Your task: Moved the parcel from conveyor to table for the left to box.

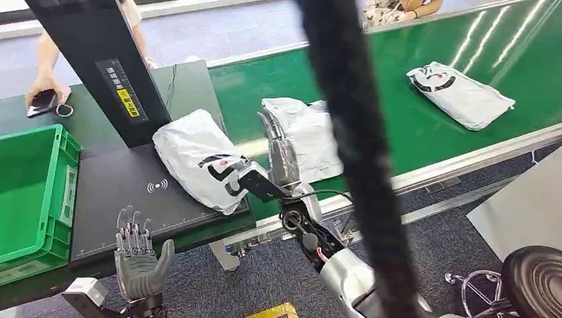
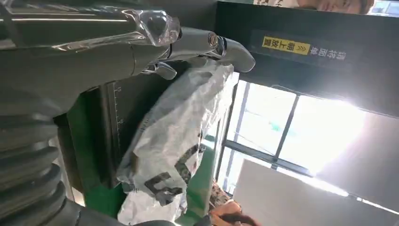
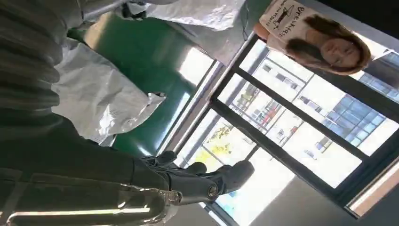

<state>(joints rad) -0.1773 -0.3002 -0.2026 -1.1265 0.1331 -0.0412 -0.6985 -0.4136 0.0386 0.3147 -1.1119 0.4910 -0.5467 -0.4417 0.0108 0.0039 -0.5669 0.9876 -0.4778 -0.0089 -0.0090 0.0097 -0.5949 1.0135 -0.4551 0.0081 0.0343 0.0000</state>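
The green crate (image 1: 30,192) waits at nine o'clock, ready for boxing. The left hand (image 1: 136,255) hovers at seven o'clock, fingers spread and holding nothing, placed to take over. The parcel (image 1: 199,159) lies at the right edge of the dark table (image 1: 126,192), its corner overhanging. At its three o'clock the right hand (image 1: 278,149) stands with fingers straight, apparently letting go, above the conveyor (image 1: 397,112)

A green plastic crate (image 1: 30,192) is seen at nine o'clock. A dark phone (image 1: 41,101) is held at ten o'clock by a person's hand (image 1: 45,87).
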